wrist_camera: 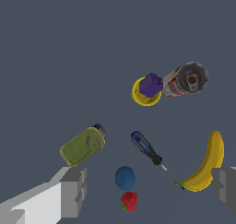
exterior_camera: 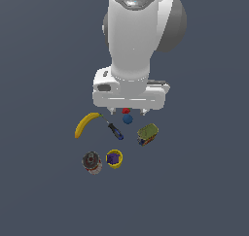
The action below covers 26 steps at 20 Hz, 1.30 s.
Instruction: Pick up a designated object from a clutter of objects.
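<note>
1. The purple cube (exterior_camera: 114, 157) sits on or in the mouth of the yellow cup (exterior_camera: 115, 159); in the wrist view the purple cube (wrist_camera: 150, 85) overlaps the cup's rim (wrist_camera: 146, 101) and lies just beside the dark round can (wrist_camera: 186, 79), though whether block and can touch is hard to tell
2. The hand (exterior_camera: 128, 112) hangs above the strawberry (exterior_camera: 126, 110) and blue ball (exterior_camera: 127, 118), well apart from the cube; its two fingers (wrist_camera: 73, 191) show at opposite edges of the wrist view with a wide gap between them and nothing held, so it is spread apart and empty
3. Handling, as a judgement: the block looks small, rigid and light, with flat faces and crisp edges, so it should not deform or break under a firm pinch; its smooth sides could be slippery and its small size leaves little room for error
4. Best hold: a pinch across two opposite flat side faces, fingers square to those faces, taken from above
5. Risks: the cup rim under the cube and the can alongside crowd the approach; a finger could catch the rim, tip the cup, or nudge the can, and a perched cube might slide off. Choosing the pair of faces that keeps the fingers off the can side seems wise
6. The banana (exterior_camera: 85, 123), screwdriver (exterior_camera: 115, 131) and green-brown box (exterior_camera: 147, 134) lie on the surface (exterior_camera: 194, 191) between hand and target, yet clear of the cube itself
</note>
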Available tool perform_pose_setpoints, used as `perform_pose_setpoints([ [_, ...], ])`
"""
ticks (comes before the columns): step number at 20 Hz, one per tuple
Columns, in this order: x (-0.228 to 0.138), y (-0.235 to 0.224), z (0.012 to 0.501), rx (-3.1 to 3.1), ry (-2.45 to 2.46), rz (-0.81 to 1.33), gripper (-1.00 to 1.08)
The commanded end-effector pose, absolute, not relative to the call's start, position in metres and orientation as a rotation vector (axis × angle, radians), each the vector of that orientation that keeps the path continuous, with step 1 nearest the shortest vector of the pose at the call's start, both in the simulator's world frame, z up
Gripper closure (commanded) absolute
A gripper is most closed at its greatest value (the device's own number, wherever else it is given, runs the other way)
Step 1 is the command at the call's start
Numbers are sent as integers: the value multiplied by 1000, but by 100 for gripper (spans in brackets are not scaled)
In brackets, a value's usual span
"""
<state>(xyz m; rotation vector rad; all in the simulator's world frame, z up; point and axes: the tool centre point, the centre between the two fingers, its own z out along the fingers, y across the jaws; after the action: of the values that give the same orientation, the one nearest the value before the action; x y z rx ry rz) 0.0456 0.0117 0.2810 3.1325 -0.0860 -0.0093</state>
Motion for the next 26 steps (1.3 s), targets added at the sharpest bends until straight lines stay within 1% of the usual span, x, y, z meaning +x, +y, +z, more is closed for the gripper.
perform_pose_setpoints([
  [1,59,5,265,3133,-171,-9,-92],
  [8,98,-17,211,3114,-442,-7,-92],
  [13,117,-32,177,3088,-594,-4,-92],
  [20,130,-45,146,3058,-722,-1,-92],
  [26,134,-48,137,3049,-756,0,-92],
])
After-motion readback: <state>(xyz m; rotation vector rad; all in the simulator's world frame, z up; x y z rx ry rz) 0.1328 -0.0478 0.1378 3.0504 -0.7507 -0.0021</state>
